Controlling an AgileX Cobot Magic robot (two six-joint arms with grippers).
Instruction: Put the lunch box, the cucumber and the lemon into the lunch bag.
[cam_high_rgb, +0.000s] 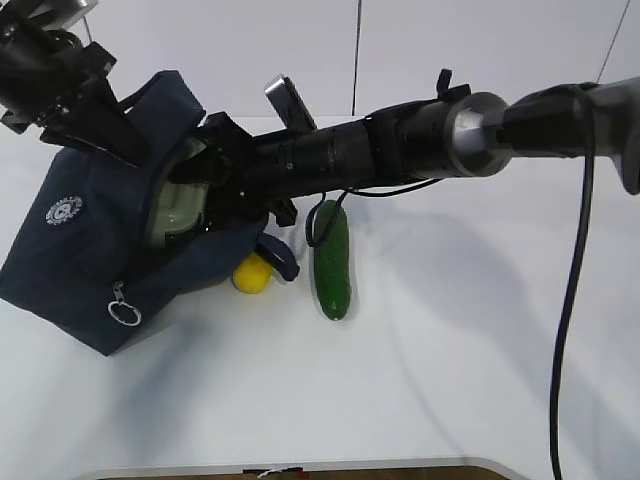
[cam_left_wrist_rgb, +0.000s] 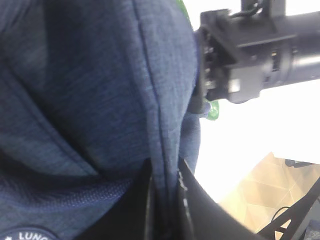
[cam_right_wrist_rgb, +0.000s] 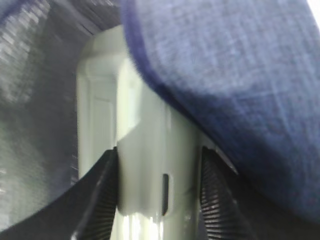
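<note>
Inside lunch bag (cam_high_rgb: 80, 250) mouth: right gripper (cam_right_wrist_rgb: 160, 195) clamped on lunch box (cam_right_wrist_rgb: 145, 165), left gripper (cam_left_wrist_rgb: 165, 200) pinching bag fabric; lemon (cam_high_rgb: 252, 274), cucumber (cam_high_rgb: 331, 265) outside on table (cam_high_rgb: 450, 380).

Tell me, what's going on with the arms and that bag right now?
Left gripper shut on bag fabric. Right gripper shut on lunch box, inside the bag's mouth. Lemon and cucumber on the table. Bag flap drapes over the box.

A white surface (cam_high_rgb: 450, 380) fills most of the scene. Behind the surface stands a pale wall (cam_high_rgb: 250, 50) with thin dark seams. Beside the surface, light wood-look floor (cam_left_wrist_rgb: 260, 185) shows.
</note>
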